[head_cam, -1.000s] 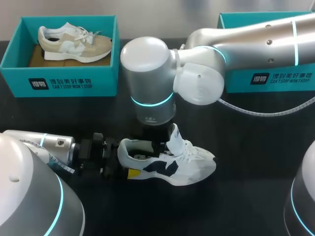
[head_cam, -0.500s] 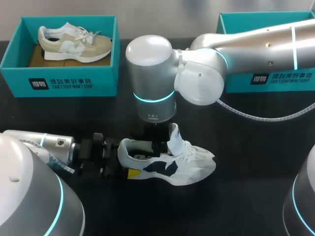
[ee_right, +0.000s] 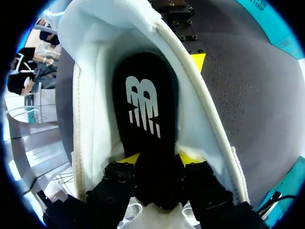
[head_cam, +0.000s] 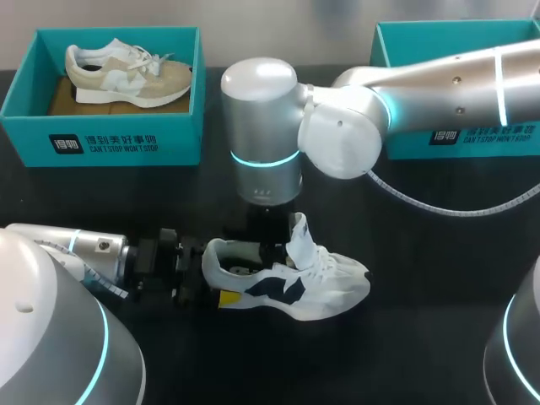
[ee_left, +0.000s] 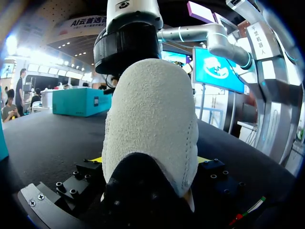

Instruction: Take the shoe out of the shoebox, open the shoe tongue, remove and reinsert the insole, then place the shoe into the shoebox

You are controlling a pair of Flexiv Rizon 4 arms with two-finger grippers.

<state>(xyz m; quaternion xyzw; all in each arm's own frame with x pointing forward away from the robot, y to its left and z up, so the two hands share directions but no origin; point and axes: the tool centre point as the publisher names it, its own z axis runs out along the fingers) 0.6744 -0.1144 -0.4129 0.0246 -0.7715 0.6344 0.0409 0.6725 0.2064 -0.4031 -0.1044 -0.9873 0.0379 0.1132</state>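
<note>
Shoe (head_cam: 287, 278) lies on black table (head_cam: 422, 337), left pincer (ee_left: 150, 164) clamping its heel (ee_left: 152, 114), right pincer (ee_right: 159, 160) part open over the insole (ee_right: 143, 105).

The table (head_cam: 439, 337) was black and matte, evenly lit, with a faint grainy sheen across its dark top.

Rough white suede covers the shoe (ee_left: 152, 133) heel; its insole (ee_right: 145, 129) looks smooth, matt black.
</note>
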